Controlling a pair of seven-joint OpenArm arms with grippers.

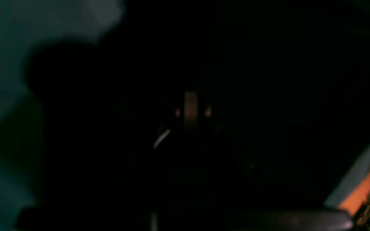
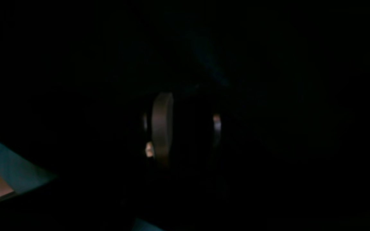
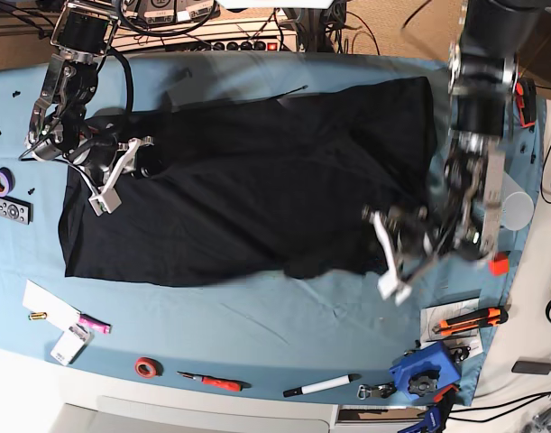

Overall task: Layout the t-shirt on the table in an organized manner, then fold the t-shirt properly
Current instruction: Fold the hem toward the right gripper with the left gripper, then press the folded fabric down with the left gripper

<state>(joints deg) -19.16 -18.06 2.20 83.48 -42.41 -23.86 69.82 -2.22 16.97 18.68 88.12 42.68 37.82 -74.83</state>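
Observation:
The black t-shirt (image 3: 257,189) lies spread across the middle of the light blue table (image 3: 257,311), plain side up, with no print or tag showing. My left gripper (image 3: 372,236) is low over the shirt's front right corner. In the left wrist view it (image 1: 190,109) looks shut, with dark fabric all around it. My right gripper (image 3: 147,168) hangs above the shirt's left end. In the right wrist view its pads (image 2: 162,128) stand apart over black fabric. Both wrist views are almost black.
At the left edge lie a purple tape roll (image 3: 0,182) and a remote (image 3: 6,209). Along the front lie white cards (image 3: 50,305), a red tape roll (image 3: 147,367), a red knife (image 3: 212,382), a marker (image 3: 322,386), an orange cutter (image 3: 469,318) and a blue tool (image 3: 424,370).

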